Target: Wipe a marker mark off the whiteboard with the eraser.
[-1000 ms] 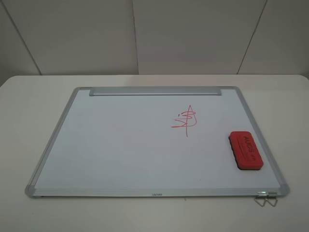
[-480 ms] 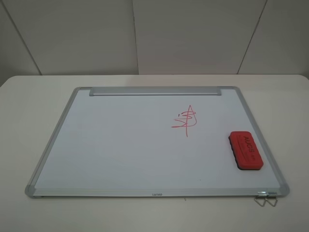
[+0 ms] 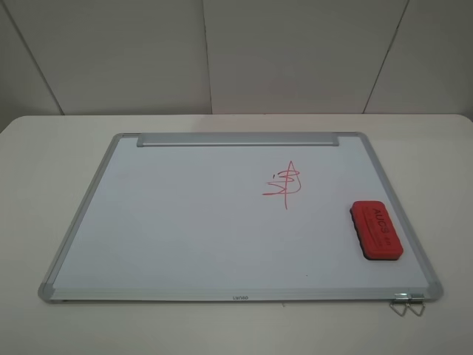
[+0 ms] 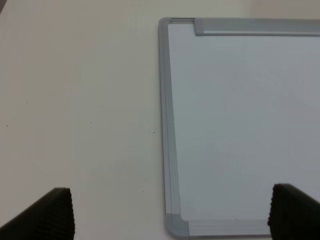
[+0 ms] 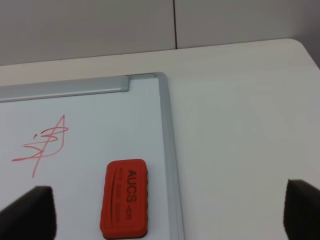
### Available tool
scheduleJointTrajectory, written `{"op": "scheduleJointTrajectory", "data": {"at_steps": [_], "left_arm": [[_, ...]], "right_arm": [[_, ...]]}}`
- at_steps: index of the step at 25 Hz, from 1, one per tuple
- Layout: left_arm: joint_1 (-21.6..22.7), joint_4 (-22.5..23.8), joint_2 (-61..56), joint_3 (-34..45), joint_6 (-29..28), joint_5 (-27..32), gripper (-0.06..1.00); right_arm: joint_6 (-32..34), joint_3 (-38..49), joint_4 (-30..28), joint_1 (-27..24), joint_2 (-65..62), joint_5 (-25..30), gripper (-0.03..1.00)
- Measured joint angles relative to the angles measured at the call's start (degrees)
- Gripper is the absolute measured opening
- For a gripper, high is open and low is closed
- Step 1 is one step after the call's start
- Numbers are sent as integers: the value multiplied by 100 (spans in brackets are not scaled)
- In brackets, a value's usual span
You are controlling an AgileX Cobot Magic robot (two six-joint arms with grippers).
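The whiteboard lies flat on the table, silver-framed, with its metal strip along the far edge. Right of its centre is the marker mark, a small red scribble. The red eraser rests on the board near the right frame, apart from the mark. Neither gripper shows in the exterior view. In the left wrist view my left gripper is open over the board's corner. My right gripper is open above the eraser, with the mark and board beyond.
The pale table surrounds the board on all sides. A small metal clip sticks out at the board's near right corner. Grey wall panels stand behind the table's far edge.
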Motion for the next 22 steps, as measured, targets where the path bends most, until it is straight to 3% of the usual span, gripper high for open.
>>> {"op": "scheduleJointTrajectory", "data": {"at_steps": [22], "left_arm": [[0, 0, 0, 0, 0, 0, 77]], "right_arm": [[1, 0, 6, 180, 0, 0, 83]]}}
